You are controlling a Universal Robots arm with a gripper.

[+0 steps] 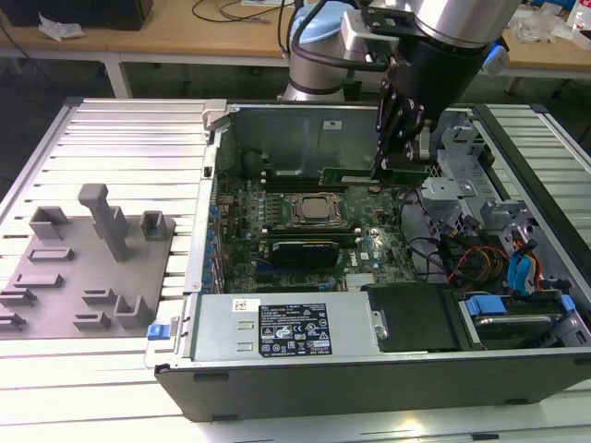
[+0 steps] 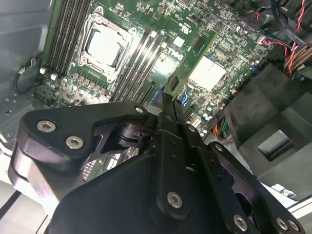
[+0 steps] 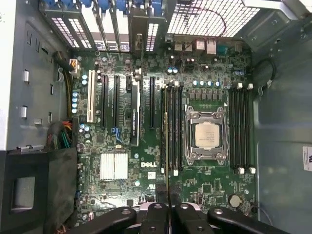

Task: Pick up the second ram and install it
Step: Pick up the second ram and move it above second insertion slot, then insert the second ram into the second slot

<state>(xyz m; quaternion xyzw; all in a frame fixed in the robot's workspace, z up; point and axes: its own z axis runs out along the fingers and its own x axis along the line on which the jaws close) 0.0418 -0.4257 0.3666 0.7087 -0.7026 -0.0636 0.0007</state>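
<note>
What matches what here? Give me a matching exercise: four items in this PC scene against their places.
Things:
1 second ram
2 processor socket
3 grey holder block
4 power supply box

Places:
A outside the case, on the exterior view's left
B middle of the motherboard
C clamped in the end effector
D along the case wall nearest the exterior camera

Pairs: 1-C, 2-B, 3-A, 4-D

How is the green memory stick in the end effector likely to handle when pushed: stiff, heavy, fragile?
Probably stiff: in the second wrist view the memory stick runs straight out from the shut end effector with no visible sag. Likely light, since it is a thin, narrow board. Possibly fragile: a dark chip sits bare on its face.
</note>
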